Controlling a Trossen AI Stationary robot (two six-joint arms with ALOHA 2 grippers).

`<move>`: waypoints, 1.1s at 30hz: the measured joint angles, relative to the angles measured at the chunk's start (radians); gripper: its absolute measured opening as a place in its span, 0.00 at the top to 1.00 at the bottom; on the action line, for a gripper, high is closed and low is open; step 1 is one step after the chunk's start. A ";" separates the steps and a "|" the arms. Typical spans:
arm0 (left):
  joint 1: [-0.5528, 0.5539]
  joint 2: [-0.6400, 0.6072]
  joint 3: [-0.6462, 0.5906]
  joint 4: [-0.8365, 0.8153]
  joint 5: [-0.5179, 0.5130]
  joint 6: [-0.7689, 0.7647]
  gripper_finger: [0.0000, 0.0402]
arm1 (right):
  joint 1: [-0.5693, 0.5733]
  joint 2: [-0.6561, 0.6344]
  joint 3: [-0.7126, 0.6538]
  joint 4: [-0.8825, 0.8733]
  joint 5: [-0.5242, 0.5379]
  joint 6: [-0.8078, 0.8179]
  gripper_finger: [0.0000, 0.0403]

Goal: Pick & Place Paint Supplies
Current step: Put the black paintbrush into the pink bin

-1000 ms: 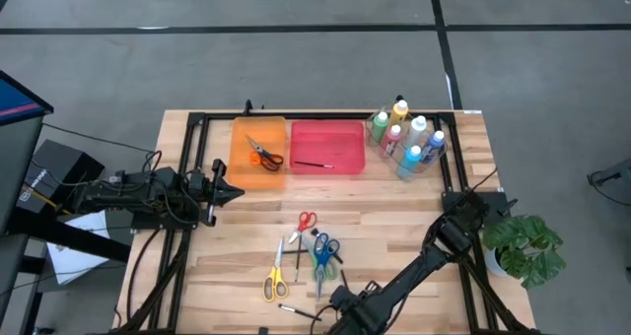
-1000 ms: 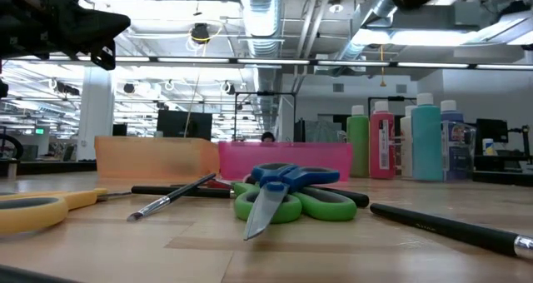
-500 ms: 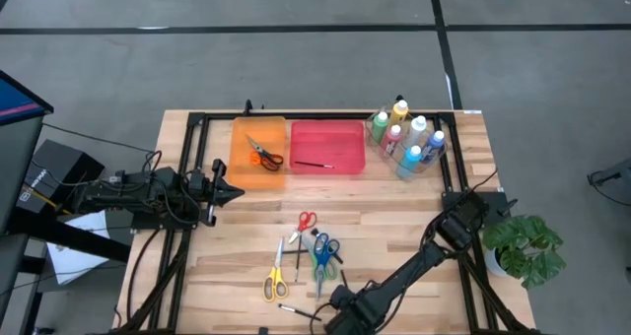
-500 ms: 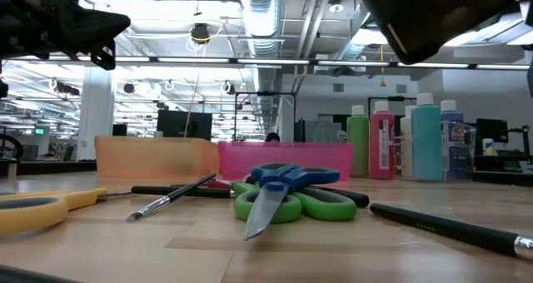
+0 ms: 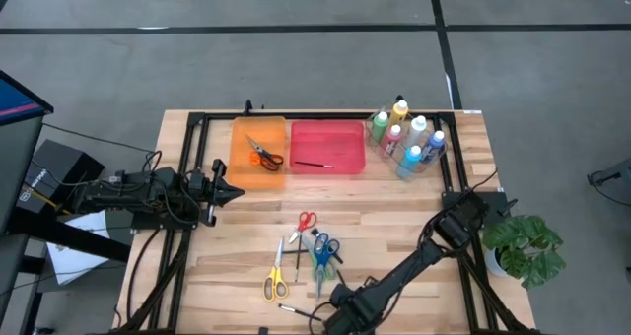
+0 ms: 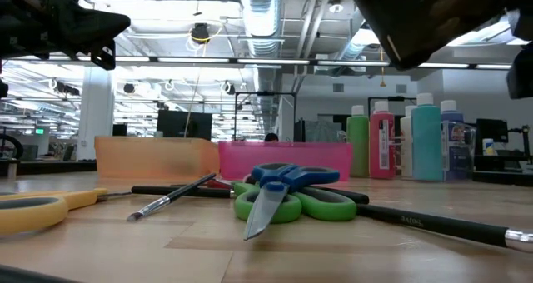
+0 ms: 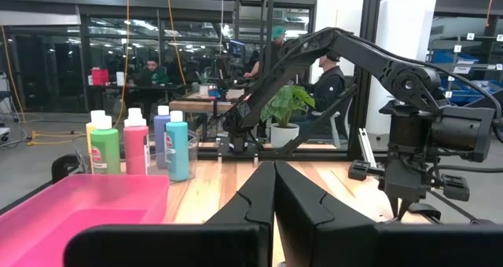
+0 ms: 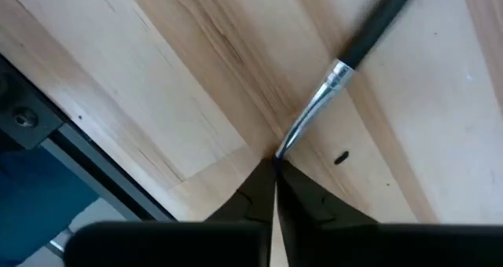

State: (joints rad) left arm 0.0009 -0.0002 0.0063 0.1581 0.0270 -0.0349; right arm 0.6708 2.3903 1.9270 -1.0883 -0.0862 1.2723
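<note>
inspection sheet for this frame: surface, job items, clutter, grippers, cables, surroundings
Surface: wooden table, black frame around it.
Job's things: paint bottles upright in a clear holder at the far right corner; orange scissors in the orange bin; one brush in the pink bin; red scissors, yellow scissors, blue scissors over green scissors and brushes loose on the table.
Clutter: nothing seen.
Grippers: right gripper shut, tips on the bristle end of the brush right of the blue scissors, at the table's near edge; left gripper shut, by the orange bin.
Cables: bundle along the left arm.
Surroundings: potted plant, seated people beyond the table.
</note>
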 joint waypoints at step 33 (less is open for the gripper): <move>0.000 0.000 0.000 0.000 0.000 0.000 0.99 | 0.098 -0.240 -0.003 -0.130 0.282 -0.004 1.00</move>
State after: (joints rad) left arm 0.0009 -0.0002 0.0063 0.1581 0.0272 -0.0348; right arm 0.7692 2.1507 1.9244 -1.2181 0.1955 1.2686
